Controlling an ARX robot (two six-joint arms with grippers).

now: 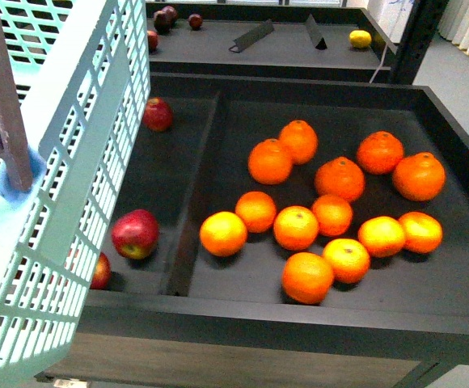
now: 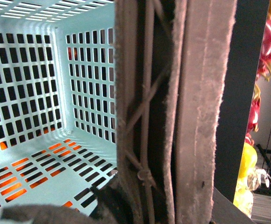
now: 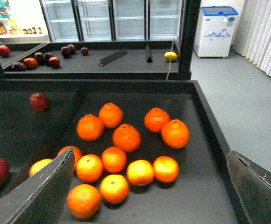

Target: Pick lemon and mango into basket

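Observation:
The pale turquoise lattice basket (image 1: pixel 73 162) fills the left side of the front view, lifted beside the near tray. My left gripper (image 2: pixel 168 140) is shut on the basket's brown handle (image 2: pixel 147 116), and the left wrist view looks down into the basket's floor (image 2: pixel 37 182), where no fruit shows. The small golden-yellow lemon (image 1: pixel 360 38) lies on the far shelf at the back right, and shows as the lemon (image 3: pixel 170 56) in the right wrist view. My right gripper (image 3: pixel 149 196) is open above the near tray with nothing between its fingers (image 3: pixel 42 191). The mango is out of view.
Several orange tangerines (image 1: pixel 299 226) lie in the near black tray (image 1: pixel 453 137). Red apples (image 1: pixel 135 234) sit in its left compartment behind a divider (image 1: pixel 198 186). Dark red fruits (image 1: pixel 166 18) rest on the far shelf. A black post (image 1: pixel 416 40) stands at the back right.

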